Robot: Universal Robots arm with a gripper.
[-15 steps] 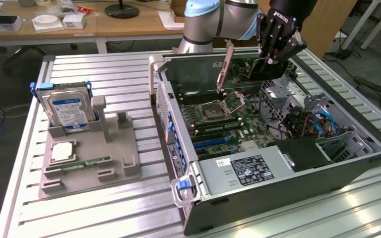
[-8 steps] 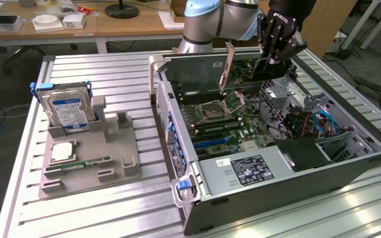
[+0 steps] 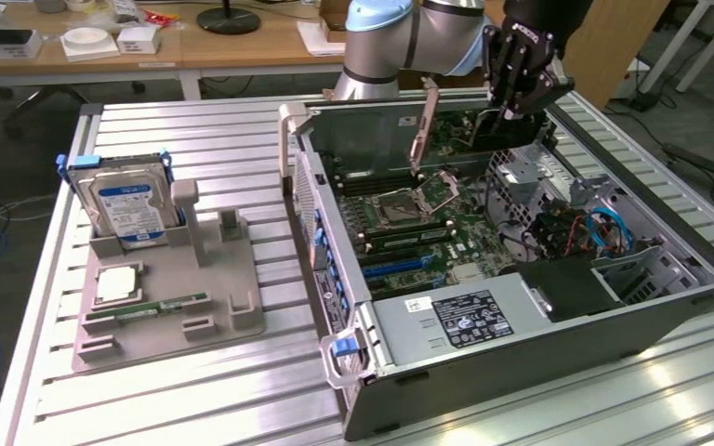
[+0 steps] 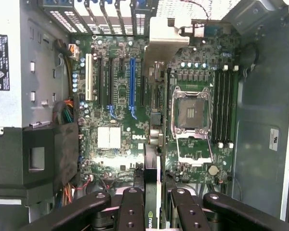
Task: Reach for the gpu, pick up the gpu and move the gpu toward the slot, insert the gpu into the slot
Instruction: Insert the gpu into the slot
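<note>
Black fingers (image 4: 132, 211) of the end effector (image 4: 156, 204) pinch the gpu (image 4: 152, 163) by its upper edge, jaws partly closed on the thin card, so it hangs edge-down with its silver bracket (image 4: 166, 41) toward the case's rear openings. Not yet seated, it hangs above the motherboard (image 4: 115, 139), parallel to the blue slot (image 4: 132, 84) and just beside it, seemingly to line up its connector. Lying on its side on the worktop (image 3: 208, 130), the open computer case (image 3: 519, 372) gives access from above.
</note>
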